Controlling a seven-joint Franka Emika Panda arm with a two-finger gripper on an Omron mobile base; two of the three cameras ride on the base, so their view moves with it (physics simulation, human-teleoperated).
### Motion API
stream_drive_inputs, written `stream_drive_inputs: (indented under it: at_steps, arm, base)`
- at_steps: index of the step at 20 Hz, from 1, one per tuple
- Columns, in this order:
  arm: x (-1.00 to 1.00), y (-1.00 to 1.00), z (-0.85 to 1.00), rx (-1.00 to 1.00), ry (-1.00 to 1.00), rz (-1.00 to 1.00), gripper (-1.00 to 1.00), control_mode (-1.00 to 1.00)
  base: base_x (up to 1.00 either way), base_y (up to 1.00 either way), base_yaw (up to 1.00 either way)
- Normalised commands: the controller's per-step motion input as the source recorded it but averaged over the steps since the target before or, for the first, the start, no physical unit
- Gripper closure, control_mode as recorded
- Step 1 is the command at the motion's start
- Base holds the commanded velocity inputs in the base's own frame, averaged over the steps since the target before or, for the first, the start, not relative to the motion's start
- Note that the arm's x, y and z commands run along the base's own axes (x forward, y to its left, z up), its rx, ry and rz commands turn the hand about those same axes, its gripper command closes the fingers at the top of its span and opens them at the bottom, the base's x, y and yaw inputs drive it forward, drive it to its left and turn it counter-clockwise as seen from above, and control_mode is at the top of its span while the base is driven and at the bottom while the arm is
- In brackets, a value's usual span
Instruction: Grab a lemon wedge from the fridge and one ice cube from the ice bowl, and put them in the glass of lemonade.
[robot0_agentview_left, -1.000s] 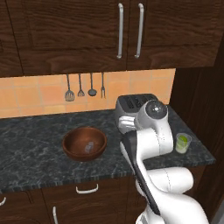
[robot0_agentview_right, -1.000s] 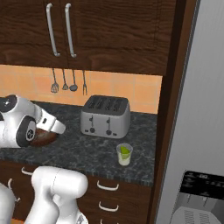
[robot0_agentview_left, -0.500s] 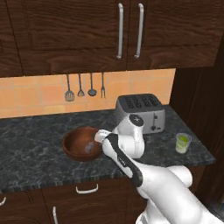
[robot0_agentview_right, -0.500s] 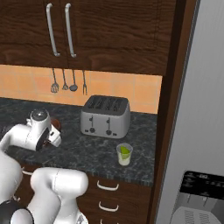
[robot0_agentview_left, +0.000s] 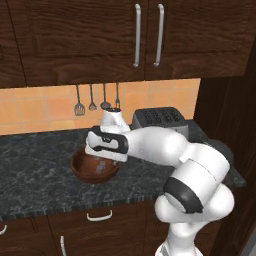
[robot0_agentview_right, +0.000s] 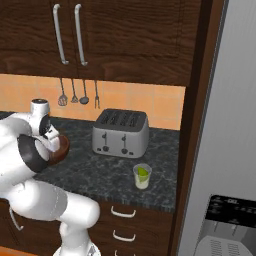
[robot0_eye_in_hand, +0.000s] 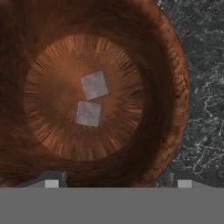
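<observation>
Bench of dark speckled stone (robot0_agentview_left: 35, 170) carries, in your left base view, the round reddish-brown wooden ice bowl (robot0_agentview_left: 82, 170). Your white arm bends down so the claw (robot0_agentview_left: 100, 161) hangs over the bowl, placed to reach inside.

From the right base view, the small clear glass of pale yellow-green lemonade (robot0_agentview_right: 142, 176) stands well apart from the bowl, in front of the silver four-slot toaster (robot0_agentview_right: 121, 133). A yellow-green lemon wedge (robot0_agentview_right: 143, 172) seems already inside it. The tall grey steel fridge (robot0_agentview_right: 235, 150) fills the right side.

In the hand view, two pale grey ice cubes (robot0_eye_in_hand: 95, 85) lie almost touching on the bowl's floor. Your claw's fingertips (robot0_eye_in_hand: 52, 182) stand wide apart, gripping nothing.
</observation>
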Motion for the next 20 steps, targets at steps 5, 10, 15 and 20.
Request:
stream_drive_inputs:
  at_steps: [5, 10, 15, 20]
  arm:
    - [-0.3, 0.06, -0.13, -0.05, -0.01, 0.0, -1.0, -1.0]
    - [-0.06, 0.06, -0.92, -0.12, -0.21, 0.06, -1.0, -1.0]
    - [0.3, 0.0, -0.35, 0.0, -0.15, 0.0, -1.0, -1.0]
    - [0.36, 0.0, -0.48, -0.01, 0.0, 0.0, -1.0, -1.0]
  base:
    - [0.0, 0.0, 0.0]
    - [0.0, 0.0, 0.0]
    - [0.0, 0.0, 0.0]
    - [0.0, 0.0, 0.0]
